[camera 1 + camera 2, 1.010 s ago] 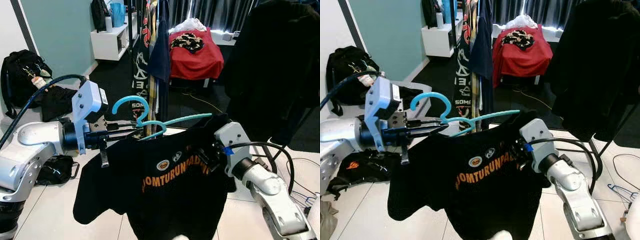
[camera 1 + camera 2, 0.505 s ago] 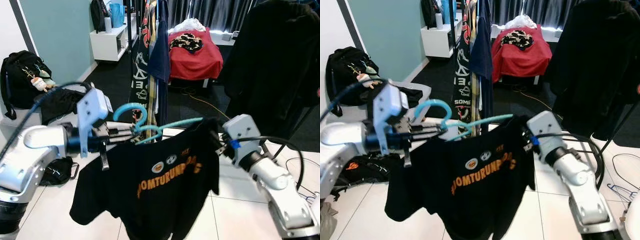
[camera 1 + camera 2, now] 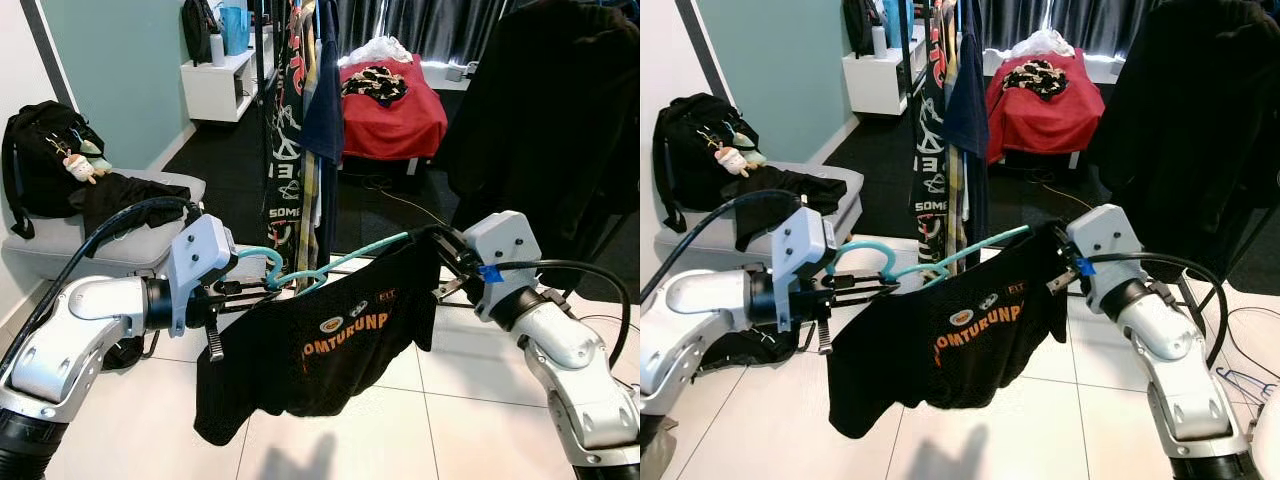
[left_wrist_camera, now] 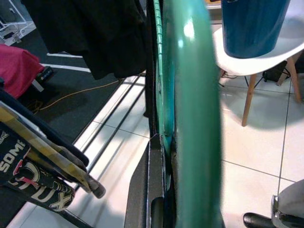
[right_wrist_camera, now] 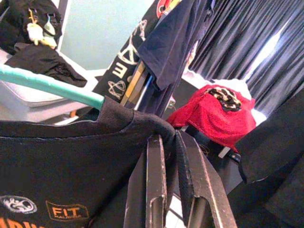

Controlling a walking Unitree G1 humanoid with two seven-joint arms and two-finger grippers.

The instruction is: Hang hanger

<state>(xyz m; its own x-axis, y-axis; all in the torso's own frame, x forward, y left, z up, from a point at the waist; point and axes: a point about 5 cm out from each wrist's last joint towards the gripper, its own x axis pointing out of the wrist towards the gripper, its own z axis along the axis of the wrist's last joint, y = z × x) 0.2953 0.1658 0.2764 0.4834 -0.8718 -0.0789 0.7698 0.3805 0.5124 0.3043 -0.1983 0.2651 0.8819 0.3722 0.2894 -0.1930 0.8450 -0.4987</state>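
Left gripper (image 3: 262, 287) fingers squeezed tight on thin teal plastic hanger (image 3: 340, 262). Right gripper (image 3: 447, 256) fingers pinch shoulder of black T-shirt with orange letters (image 3: 320, 340). Shirt hangs on hanger, held up between both arms, just before clothes rack with hanging shirts (image 3: 300, 110). Red-covered table (image 3: 392, 110) far behind.

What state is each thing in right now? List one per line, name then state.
teal hanger: held tilted between both grippers, not yet hung
black T-shirt: draped on the hanger, hanging off the floor
left gripper: shut on the hanger
right gripper: shut on the shirt's shoulder
clothes rack: hung with garments
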